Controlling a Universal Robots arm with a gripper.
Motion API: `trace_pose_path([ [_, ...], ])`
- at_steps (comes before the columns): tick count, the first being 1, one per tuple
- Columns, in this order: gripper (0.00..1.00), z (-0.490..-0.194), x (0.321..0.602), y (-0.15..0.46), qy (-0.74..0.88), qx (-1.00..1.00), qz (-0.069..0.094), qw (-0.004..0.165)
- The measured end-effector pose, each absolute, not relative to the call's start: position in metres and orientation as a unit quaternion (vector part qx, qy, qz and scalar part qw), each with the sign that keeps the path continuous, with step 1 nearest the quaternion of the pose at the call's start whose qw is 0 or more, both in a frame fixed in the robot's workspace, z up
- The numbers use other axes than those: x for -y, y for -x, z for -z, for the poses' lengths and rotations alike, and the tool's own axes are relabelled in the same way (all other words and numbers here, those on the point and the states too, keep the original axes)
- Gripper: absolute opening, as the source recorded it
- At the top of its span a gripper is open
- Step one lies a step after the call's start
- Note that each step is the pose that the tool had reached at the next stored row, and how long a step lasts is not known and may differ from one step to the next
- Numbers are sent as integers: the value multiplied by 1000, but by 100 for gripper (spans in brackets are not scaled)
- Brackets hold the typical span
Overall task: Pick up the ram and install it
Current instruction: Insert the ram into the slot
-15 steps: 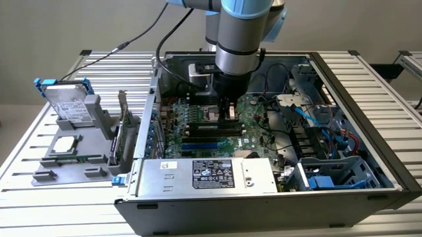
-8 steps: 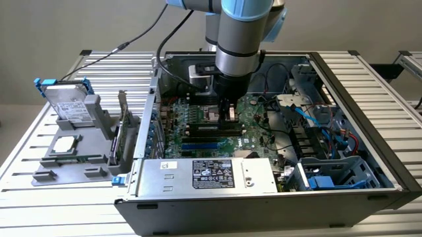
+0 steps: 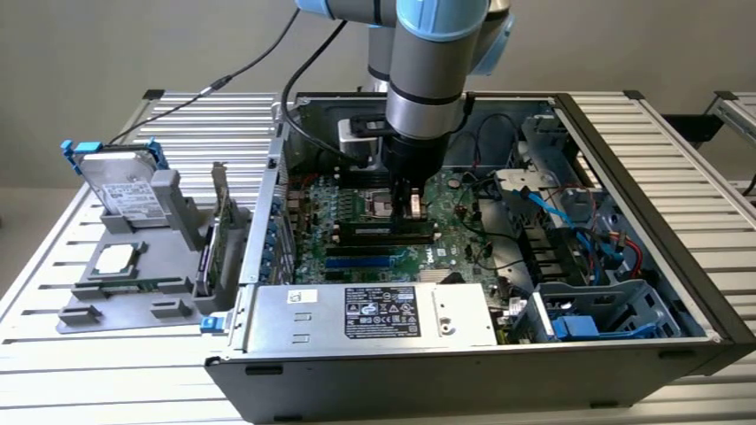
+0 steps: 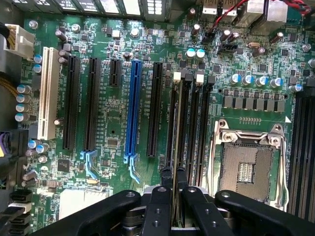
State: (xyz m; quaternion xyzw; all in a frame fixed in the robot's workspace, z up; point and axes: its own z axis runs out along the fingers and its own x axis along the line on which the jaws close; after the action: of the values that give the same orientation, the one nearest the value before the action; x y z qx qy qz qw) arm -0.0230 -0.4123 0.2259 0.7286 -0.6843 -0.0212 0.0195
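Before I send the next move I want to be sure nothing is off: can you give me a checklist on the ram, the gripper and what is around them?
1. Gripper shut on the ram: ok.
2. Ram running along its slot, not skewed: ok.
3. Ram fully seated: cannot tell.
4. White latch at the slot's end closed: cannot tell.
5. CPU socket apart from the gripper: ok.
6. Blue cables away from the gripper: ok.

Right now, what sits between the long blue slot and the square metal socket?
In the wrist view: one black slot, then the memory slots, with the ram standing edge-on in the gripper.
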Motion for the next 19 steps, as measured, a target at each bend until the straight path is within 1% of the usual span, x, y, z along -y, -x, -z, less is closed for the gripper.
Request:
trace_pose_path([
  [19,14,-226,414,23,-728,685,24,22],
])
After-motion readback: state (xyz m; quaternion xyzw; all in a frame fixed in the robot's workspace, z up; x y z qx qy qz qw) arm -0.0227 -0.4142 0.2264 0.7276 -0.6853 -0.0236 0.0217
